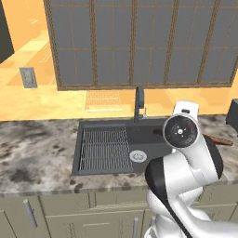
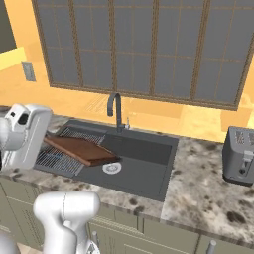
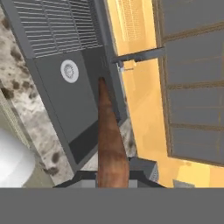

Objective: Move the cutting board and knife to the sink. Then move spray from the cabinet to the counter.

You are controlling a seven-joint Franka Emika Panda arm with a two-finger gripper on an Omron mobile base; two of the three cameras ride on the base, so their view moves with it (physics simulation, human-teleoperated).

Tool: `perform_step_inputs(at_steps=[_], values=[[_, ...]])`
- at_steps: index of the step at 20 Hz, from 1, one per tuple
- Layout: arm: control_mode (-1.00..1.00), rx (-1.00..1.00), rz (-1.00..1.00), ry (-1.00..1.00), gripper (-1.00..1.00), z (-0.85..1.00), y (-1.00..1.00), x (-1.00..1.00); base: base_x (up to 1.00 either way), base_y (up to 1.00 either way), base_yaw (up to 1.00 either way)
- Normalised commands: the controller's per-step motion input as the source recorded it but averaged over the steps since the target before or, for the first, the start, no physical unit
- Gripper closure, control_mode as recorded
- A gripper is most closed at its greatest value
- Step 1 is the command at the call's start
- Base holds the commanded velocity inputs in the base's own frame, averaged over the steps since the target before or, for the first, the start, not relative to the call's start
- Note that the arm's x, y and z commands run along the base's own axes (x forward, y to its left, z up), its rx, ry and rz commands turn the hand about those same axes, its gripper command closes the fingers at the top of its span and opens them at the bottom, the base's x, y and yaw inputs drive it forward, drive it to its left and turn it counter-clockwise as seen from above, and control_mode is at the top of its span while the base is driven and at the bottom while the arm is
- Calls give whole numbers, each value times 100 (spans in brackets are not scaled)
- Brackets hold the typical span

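My gripper (image 3: pixel 112 176) is shut on one end of the reddish-brown cutting board (image 3: pixel 107 127). The board reaches away from the fingers over the dark grey sink (image 3: pixel 83 109). In the right base view the cutting board (image 2: pixel 82 148) slopes down from my white hand at the left, across the wire rack (image 2: pixel 54 159), with its far end close to the drain (image 2: pixel 112 168). Whether that end touches the basin I cannot tell. In the left base view a strip of the cutting board (image 1: pixel 218 139) shows past my arm. The knife and spray are out of view.
The dark faucet (image 2: pixel 116 106) stands at the back rim of the sink (image 2: pixel 144 171). Speckled counter (image 2: pixel 198 188) runs on both sides, with a grey toaster (image 2: pixel 239 154) at the right. A window (image 1: pixel 139 42) fills the wall behind. Drawer fronts (image 1: pixel 65 218) sit below.
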Motion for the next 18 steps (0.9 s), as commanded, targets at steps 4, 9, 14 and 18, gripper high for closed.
perform_step_inputs(at_steps=[4,9,14,18], values=[[-100,-7,0,16,100,-20,-32,28,0,0,0],[-100,-8,0,12,100,-19,-32,31,0,0,0],[-100,-6,3,2,100,-20,-29,29,0,0,0],[-100,-1,13,0,100,-16,-24,28,0,0,0]])
